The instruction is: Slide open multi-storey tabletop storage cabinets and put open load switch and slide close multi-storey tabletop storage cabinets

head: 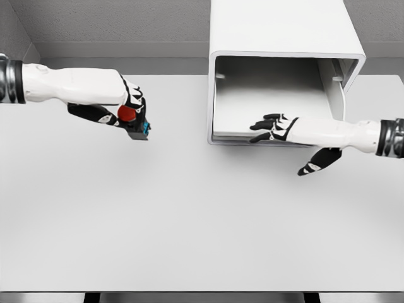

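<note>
The plain white counter is bare along its near edge and through its middle.

Further back, toward the right edge, the right hand reaches in from the right on a white arm with a dark band at the wrist. Its black-tipped fingers are spread and relaxed, holding nothing, and they lie at the front lip of the pulled-out drawer; whether they touch it cannot be told. The thumb hangs down apart from the fingers, over the counter.

At about the same depth, near the left edge, the left hand is closed around the small dark load switch with a red round knob and a blue end. The switch is held clear above the counter, well apart from the cabinet.

At the far edge, right of the middle, stands the white boxy tabletop storage cabinet. Its white drawer is slid out toward the viewer, and its grey inside shows nothing in it.
</note>
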Robot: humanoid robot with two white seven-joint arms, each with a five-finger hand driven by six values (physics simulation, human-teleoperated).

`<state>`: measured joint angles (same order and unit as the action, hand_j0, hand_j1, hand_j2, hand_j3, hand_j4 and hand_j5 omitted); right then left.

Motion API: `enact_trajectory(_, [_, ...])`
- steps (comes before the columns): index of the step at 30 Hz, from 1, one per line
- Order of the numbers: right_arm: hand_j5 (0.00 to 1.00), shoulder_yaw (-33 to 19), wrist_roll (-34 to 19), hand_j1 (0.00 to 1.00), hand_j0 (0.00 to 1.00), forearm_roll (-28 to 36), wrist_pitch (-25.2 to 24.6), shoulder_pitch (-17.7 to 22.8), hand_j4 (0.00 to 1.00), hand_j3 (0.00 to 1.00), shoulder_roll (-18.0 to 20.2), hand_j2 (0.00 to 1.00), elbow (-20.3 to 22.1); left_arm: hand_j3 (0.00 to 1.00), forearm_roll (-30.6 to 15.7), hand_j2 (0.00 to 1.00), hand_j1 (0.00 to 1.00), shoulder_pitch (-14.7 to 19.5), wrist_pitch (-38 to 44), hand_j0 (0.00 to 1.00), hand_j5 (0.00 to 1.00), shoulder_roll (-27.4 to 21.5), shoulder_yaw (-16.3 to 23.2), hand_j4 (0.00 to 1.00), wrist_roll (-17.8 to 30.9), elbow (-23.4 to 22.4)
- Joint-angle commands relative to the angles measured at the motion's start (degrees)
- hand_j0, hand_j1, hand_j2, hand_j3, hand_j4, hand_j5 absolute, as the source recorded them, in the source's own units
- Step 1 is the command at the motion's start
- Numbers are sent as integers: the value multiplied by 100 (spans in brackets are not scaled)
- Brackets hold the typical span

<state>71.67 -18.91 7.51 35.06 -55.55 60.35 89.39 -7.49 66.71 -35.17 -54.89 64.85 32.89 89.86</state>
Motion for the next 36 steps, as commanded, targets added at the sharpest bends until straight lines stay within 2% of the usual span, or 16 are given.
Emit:
enact_trajectory(1, [100, -4, 2, 100, 100, 23, -6, 9, 100, 100, 100, 100, 113, 39, -60, 39, 39, 0, 17, 39, 39, -4, -8, 39, -11, 137])
enact_trajectory(14, [100, -13, 37, 100, 100, 32, -6, 53, 100, 100, 460, 100, 562, 39, -113, 39, 39, 246, 17, 39, 39, -4, -8, 39, -20, 287])
enact_trajectory(20, [100, -13, 45, 100, 100, 32, -6, 62, 100, 100, 609, 100, 614, 39, -236, 39, 39, 387, 17, 39, 39, -110, -8, 39, -20, 401])
enact_trajectory(24, [100, -4, 45, 100, 100, 32, -6, 70, 100, 100, 618, 100, 641, 39, -253, 39, 39, 439, 17, 39, 39, -57, -8, 39, -20, 401])
enact_trajectory(36, [100, 5, 45, 100, 100, 32, -6, 70, 100, 100, 987, 100, 676, 39, -306, 39, 39, 642, 17, 39, 39, 48, -8, 39, -20, 375])
